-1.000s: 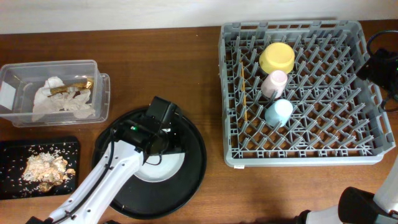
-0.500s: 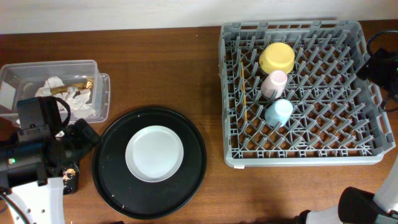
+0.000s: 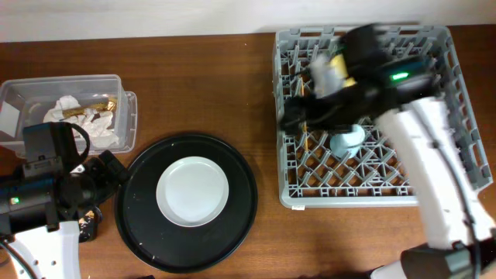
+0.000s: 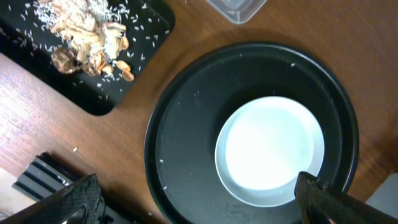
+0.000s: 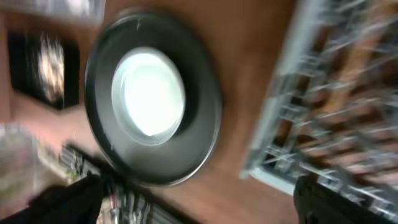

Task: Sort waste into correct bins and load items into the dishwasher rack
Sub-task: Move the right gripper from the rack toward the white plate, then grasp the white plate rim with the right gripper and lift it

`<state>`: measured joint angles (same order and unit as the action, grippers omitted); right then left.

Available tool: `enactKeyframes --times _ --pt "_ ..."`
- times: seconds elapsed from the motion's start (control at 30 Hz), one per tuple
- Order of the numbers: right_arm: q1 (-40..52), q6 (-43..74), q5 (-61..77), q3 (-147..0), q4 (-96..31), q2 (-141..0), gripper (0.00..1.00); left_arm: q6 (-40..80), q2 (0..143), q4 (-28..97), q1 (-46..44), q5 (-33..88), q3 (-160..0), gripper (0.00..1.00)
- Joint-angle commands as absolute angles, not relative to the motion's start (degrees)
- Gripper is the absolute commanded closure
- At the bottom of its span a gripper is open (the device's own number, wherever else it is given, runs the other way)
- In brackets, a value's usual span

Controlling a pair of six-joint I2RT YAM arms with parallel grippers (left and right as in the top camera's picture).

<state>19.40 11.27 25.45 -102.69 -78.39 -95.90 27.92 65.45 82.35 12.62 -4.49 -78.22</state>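
A round white plate [image 3: 192, 191] lies on the large round black serving tray [image 3: 240, 209]; it also shows in the left wrist view [image 4: 270, 149] and, blurred, in the right wrist view [image 5: 149, 93]. My left gripper [image 3: 108, 172] is open and empty, left of the serving tray. My right gripper [image 3: 298, 116] is open and empty, blurred, over the left part of the grey dishwasher rack [image 3: 349, 200]. A light blue cup [image 3: 345, 139] stands in the rack. The right arm covers most of the yellow bowl and the pink cup. Napkins [image 3: 74, 116] lie in the clear tub [image 3: 128, 116]. Food scraps [image 4: 87, 37] lie on the shallow black tray [image 4: 93, 93].
The left arm covers most of the shallow black tray in the overhead view. Bare wooden table [image 3: 201, 85] lies between the tub and the rack. The rack's near left corner [image 5: 267, 168] shows in the right wrist view.
The left arm drew back from the plate to the left side and now holds still. The right arm has swung in from the right edge over the rack, moving left.
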Motion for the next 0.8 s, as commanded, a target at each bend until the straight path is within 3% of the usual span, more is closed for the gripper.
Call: enactKeyframes --times 0.0,0.03,0.07,0.2,0.3,0.53,0.6,0.7,0.77 --pt "28.5 16.7 24.8 -92.2 -65.9 -98.1 0.0 27.4 65.2 82.4 12.9 -4.3 -78.6 0.01" --pt "31.1 19.9 24.8 -88.9 -60.3 -99.3 0.15 27.4 65.2 82.4 12.9 -4.3 -78.6 0.01" --pt "32.7 22.0 24.8 -87.0 -57.1 -100.2 0.24 27.4 65.2 82.4 12.9 -4.3 -78.6 0.01" --pt "38.9 28.1 19.6 -83.4 -49.7 -105.6 0.4 27.4 65.2 82.4 12.9 -4.3 -78.6 0.01" --pt "43.4 30.5 15.7 -83.4 -47.7 -111.7 0.35 27.4 65.2 82.4 12.9 -4.3 -78.6 0.01" --pt "45.2 33.6 16.1 -83.4 -45.2 -122.1 0.35 27.4 65.2 82.4 12.9 -4.3 -78.6 0.01" --pt "45.6 33.5 16.0 -83.4 -45.0 -122.3 0.43 27.4 65.2 82.4 12.9 -4.3 -78.6 0.01" --pt "45.7 35.4 16.0 -83.4 -44.7 -122.3 0.72 27.4 65.2 82.3 12.9 -4.3 -78.6 0.01" --pt "45.7 36.6 16.0 -83.6 -44.1 -122.3 0.78 27.4 65.2 82.3 12.9 -4.3 -78.6 0.01"
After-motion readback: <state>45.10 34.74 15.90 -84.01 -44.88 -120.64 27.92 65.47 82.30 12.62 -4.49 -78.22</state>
